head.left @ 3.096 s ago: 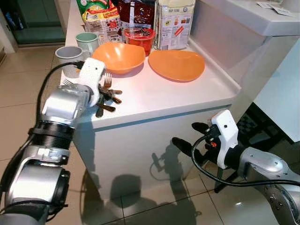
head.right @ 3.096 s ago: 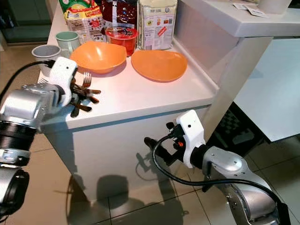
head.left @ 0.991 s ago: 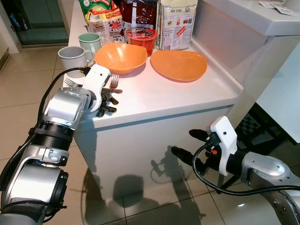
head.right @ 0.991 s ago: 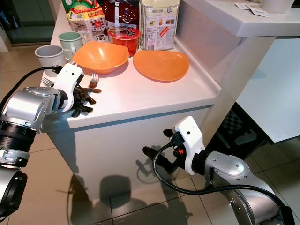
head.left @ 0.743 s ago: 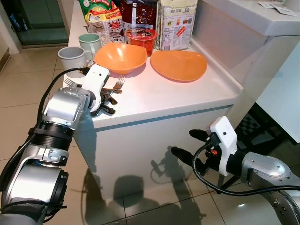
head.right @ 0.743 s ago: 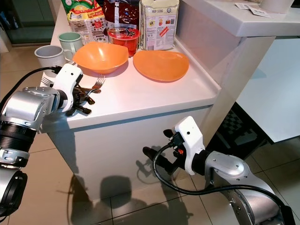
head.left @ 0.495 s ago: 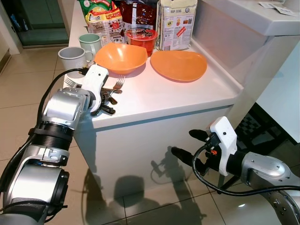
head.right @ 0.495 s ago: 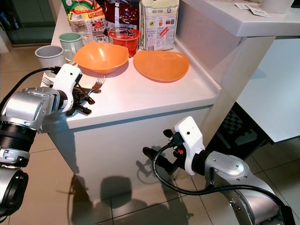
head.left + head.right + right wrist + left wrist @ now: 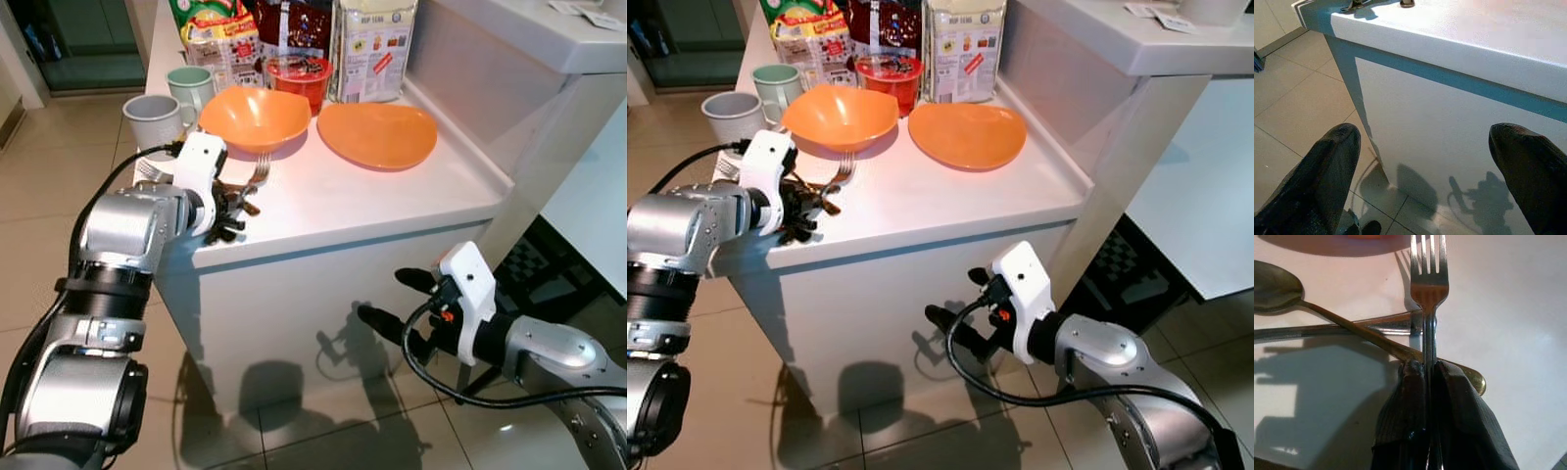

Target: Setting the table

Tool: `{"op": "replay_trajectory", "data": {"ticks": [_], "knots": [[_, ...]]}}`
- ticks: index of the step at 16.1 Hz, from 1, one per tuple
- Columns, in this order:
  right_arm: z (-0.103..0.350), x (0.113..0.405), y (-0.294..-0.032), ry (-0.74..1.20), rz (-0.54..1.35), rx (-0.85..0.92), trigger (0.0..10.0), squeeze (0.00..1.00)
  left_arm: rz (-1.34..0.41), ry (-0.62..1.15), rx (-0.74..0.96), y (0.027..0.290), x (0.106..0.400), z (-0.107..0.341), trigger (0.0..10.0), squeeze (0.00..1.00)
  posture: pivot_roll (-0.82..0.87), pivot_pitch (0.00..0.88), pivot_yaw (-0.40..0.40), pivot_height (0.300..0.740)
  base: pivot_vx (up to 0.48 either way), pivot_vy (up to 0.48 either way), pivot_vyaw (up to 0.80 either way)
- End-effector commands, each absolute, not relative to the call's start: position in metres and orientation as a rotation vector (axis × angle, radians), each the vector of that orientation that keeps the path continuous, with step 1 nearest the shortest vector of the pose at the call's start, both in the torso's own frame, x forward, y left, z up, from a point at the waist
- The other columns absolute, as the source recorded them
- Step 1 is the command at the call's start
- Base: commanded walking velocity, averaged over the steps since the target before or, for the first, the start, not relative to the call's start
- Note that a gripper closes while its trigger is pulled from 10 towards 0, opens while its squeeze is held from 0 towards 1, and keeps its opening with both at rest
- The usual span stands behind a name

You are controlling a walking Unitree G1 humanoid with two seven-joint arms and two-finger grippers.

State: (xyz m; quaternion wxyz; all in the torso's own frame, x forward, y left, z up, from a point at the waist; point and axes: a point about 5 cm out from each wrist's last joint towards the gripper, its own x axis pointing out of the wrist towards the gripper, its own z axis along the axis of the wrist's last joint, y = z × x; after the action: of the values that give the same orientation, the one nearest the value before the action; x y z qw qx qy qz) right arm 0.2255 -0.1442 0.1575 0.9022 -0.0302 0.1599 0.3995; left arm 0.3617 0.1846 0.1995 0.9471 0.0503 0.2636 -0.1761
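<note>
- White counter (image 9: 392,196) carries everything for the task; beyond it, to the robot's right, stands a second white surface that looks like the table proper, bare where it shows.
- Orange plate (image 9: 377,134) and orange bowl (image 9: 251,117) sit side by side toward the back, in front of a row of food packets (image 9: 367,44) and a red tub (image 9: 299,76). They look lined up for collection rather than laid out as a place.
- Two mugs, one grey (image 9: 152,119) and one pale green (image 9: 190,86), stand at the counter's left edge, beside the bowl.
- Left gripper (image 9: 1426,382) is at the counter's near left corner, its two black fingers pressed tight on the handle of a fork (image 9: 1429,279). The tines point toward the bowl, and the fork sits low over the counter; whether it touches the surface I cannot tell.
- Right gripper (image 9: 1425,147) hangs idle at about counter height, in front of the cabinet face, with its fingers spread wide and nothing between them.
- Spoon (image 9: 1273,286) of dull brassy metal lies on the counter and crosses under the fork, and another piece of cutlery (image 9: 1352,325) lies flat beneath both.
- Judging from this, the task is in its early part: one fork is in hand, while the plate, bowl, mugs and remaining cutlery are all yet to be carried and set out.
</note>
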Motion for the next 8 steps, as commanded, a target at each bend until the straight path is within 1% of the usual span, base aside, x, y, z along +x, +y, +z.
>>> {"op": "replay_trajectory", "data": {"ticks": [1, 5, 7, 8], "knots": [[0.162, 0.228, -0.146, 0.305, 0.814, -0.063, 10.0, 0.0, -0.381, 0.518, 0.104, 0.184, 0.36, 0.205, 0.0, 0.0, -0.01, 0.0, -0.029, 0.74, 0.0, 0.0, 0.0], [0.163, 0.231, -0.147, 0.289, 0.798, -0.06, 10.0, 0.0, -0.41, 0.441, 0.076, 0.183, 0.358, 0.215, 0.0, 0.0, -0.01, 0.0, -0.028, 0.74, 0.0, 0.0, 0.0], [0.164, 0.231, -0.147, 0.284, 0.795, -0.058, 10.0, 0.0, -0.451, 0.373, -0.028, 0.181, 0.357, 0.225, 0.0, 0.0, -0.01, 0.0, -0.026, 0.74, 0.0, 0.0, 0.0], [0.164, 0.231, -0.147, 0.283, 0.794, -0.058, 10.0, 0.0, -0.458, 0.367, -0.042, 0.18, 0.356, 0.226, 0.0, 0.0, -0.01, 0.0, -0.026, 0.74, 0.0, 0.0, 0.0]]}}
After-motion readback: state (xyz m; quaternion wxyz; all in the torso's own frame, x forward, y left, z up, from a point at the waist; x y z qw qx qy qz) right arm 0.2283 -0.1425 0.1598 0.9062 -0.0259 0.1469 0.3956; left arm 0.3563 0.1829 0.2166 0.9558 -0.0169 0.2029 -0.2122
